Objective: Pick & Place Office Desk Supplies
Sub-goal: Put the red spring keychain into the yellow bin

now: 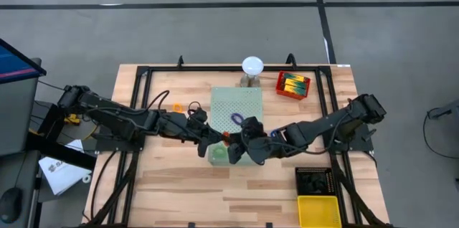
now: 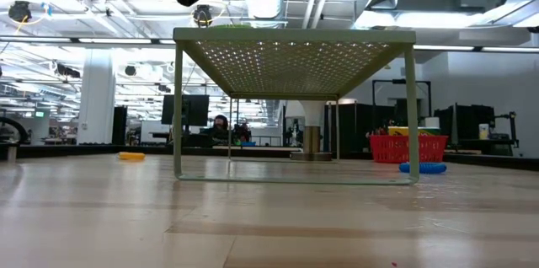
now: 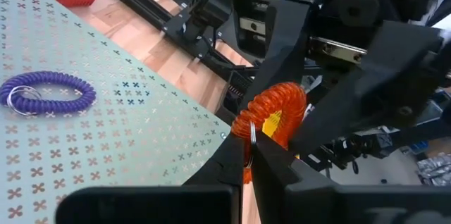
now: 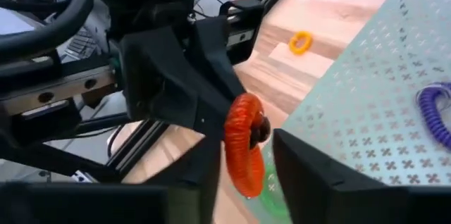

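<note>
From above, the 2 arms meet at the front edge of the green board [image 1: 236, 110], over the table [image 1: 179, 185]. The orange coil [image 1: 226, 136] sits between them.

In the left wrist view, the left claw [image 3: 248, 155] is shut on the orange coil [image 3: 273, 113].

In the right wrist view, the right claw [image 4: 246, 155] reaches around the coil [image 4: 244, 144]; I cannot tell if it grips yet.

The coil looks light, soft and springy. Pinch across the loop's thick side, not the little ring.

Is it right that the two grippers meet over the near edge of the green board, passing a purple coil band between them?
Not quite: the coil band between the left gripper and right gripper is orange, as both wrist views show. The purple coil lies loose on the perforated green board. The rest holds.
</note>
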